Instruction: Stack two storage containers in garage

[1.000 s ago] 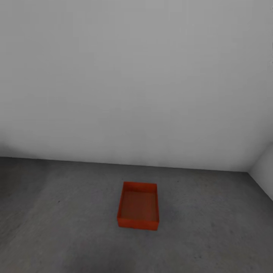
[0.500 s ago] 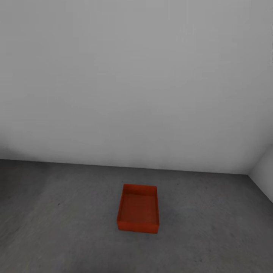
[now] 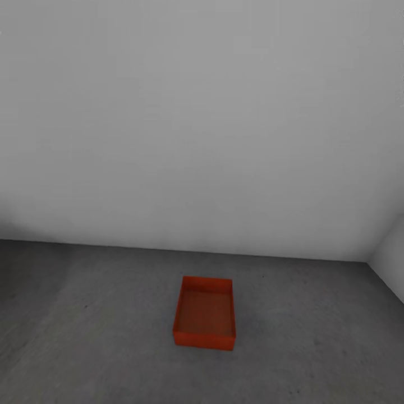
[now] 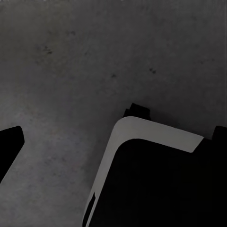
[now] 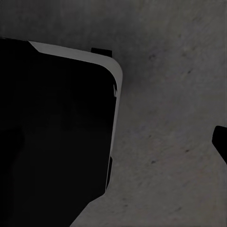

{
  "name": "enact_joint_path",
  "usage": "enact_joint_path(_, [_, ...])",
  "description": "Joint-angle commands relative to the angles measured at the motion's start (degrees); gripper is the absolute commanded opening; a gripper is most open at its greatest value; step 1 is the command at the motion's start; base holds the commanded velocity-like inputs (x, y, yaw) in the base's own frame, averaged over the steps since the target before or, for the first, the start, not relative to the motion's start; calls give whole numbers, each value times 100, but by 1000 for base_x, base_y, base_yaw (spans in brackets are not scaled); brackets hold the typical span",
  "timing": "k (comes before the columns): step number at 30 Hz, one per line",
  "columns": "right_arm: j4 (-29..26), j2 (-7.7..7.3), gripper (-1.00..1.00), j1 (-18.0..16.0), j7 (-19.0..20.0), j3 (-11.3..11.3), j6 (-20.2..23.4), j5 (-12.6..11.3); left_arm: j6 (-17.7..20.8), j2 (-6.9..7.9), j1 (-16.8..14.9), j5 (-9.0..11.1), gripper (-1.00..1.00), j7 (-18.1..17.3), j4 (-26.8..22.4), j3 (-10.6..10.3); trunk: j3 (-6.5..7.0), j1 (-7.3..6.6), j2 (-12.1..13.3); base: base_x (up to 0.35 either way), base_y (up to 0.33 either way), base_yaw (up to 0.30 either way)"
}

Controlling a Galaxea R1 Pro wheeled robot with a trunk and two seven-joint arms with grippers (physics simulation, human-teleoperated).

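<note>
1. The left tool's state cannot be told: the left wrist view gives a dark tip (image 4: 9,146) at one edge of the frame, but not enough of the fingers to judge their gap.
2. The right tool's state cannot be told either: the right wrist view catches a small dark tip (image 5: 221,141) at the frame edge and no more of it.
3. In both wrist views a large black body with a pale rounded rim (image 4: 156,137) (image 5: 71,54) sits over the rough grey floor; it looks like part of the robot's base, though that is uncertain.
4. One storage container (image 3: 204,312), orange-red and open at the top, stands upright on the floor (image 3: 84,348) of the garage in the head view.
5. The container is shallow and rectangular, its long side running away from the camera; it appears empty.
6. It stands alone, with bare dark grey concrete on every side and nothing stacked on it.
7. It sits apart from the back wall (image 3: 202,123), which is plain white.
8. A second white wall (image 3: 393,264) meets the back wall in a corner to the right, well apart from the container.
</note>
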Motion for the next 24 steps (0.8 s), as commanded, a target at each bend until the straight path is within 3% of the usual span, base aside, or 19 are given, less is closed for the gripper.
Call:
enact_joint_path(1, [18, 1, 100, -7, -4, 49, -33, -51, -19, -1, -4, 0, 100, 3, 5, 40, 3, 1, -4, 0, 0, 0])
enact_joint_path(24, [18, 2, 100, -7, -4, 49, -33, -51, -19, -1, -4, 0, 100, 3, 5, 40, 208, 1, -4, 0, 0, 0])
